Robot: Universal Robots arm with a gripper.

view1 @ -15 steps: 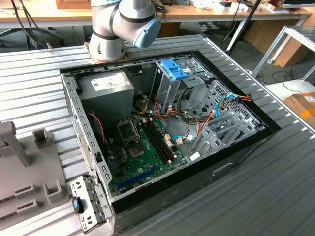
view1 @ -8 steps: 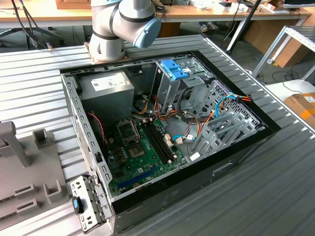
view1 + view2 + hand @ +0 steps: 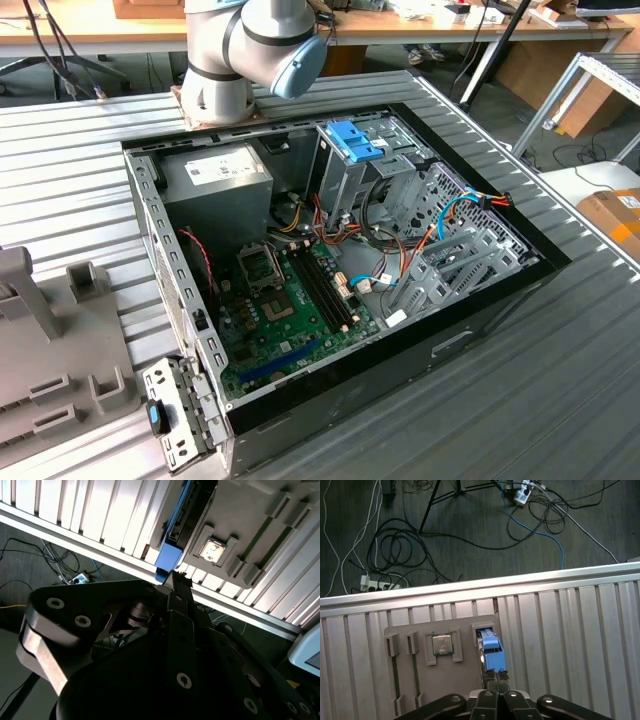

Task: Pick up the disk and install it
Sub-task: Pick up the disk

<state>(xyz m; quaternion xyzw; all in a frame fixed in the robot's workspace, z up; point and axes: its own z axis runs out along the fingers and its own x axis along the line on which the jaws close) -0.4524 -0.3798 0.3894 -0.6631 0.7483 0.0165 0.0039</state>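
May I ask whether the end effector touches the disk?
Cannot tell: in both wrist views the end effector sits at the disk; neither contact nor gap shows.

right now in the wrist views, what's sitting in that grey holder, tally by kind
disk: 1
processor chip: 1
memory stick: 2
total in the grey holder: 4

The counter is built of ribbed metal slats with a matt silver finish. The disk is framed in smooth, bright blue plastic. The hand is finished in matt black and set with bright metal screw heads. The holder is moulded in dull grey plastic. The computer case is painted black outside, with bare grey sheet metal inside.
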